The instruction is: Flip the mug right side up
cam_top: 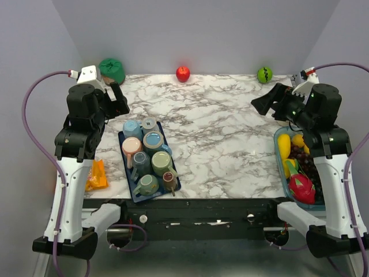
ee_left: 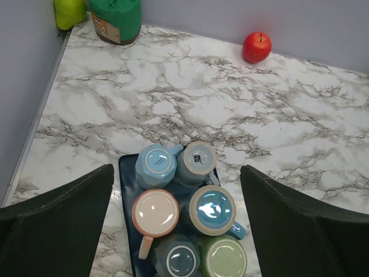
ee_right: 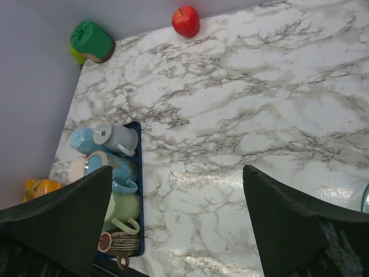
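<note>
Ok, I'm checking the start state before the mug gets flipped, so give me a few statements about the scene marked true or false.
1. The apple sits near the back wall. True.
2. The left end effector holds a mug. False: it is open and empty, above the mugs.
3. The mugs are in a dark tray. True.
4. The right end effector is shut. False: it is open and holds nothing.

Your target: grey ceramic mug (ee_left: pixel 196 160), upside down, pale foot ring facing up. You'll find it at the far right corner of the dark blue tray (ee_left: pixel 127 180), touching the light blue faceted mug (ee_left: pixel 154 165).
</note>
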You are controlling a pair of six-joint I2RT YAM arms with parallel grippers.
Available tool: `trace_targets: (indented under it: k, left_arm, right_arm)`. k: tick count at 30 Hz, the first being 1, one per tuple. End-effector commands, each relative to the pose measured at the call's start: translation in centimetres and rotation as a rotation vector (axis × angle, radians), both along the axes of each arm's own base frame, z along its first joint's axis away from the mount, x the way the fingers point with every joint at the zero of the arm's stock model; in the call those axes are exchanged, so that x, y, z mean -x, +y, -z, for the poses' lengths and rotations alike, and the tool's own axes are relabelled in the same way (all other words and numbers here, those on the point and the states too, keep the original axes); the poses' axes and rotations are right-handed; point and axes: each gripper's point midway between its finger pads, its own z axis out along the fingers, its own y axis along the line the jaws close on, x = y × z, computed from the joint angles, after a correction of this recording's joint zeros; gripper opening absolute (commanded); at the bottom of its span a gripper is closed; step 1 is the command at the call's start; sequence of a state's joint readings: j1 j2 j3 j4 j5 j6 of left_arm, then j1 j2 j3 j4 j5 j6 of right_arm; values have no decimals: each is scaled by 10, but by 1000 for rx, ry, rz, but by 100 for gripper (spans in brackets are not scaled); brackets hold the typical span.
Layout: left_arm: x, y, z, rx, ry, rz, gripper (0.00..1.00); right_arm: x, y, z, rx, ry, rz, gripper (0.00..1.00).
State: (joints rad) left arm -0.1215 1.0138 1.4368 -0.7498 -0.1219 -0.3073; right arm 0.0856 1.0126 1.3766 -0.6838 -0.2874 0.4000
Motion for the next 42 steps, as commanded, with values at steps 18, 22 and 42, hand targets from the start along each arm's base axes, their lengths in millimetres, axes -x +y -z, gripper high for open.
trace_targets:
  k: [18,22,42]
  left_arm:
    - [19,-21,22,90,11,94,99]
    - [20,-26,28,108,25,118,99]
    - [21,-29,55,150,92,103,99]
  right_arm:
    - [50,89,84,125,145,-255,93]
    - [64,113,116,182,173,-228,89]
    - [166,274,222,435,235,-431,77]
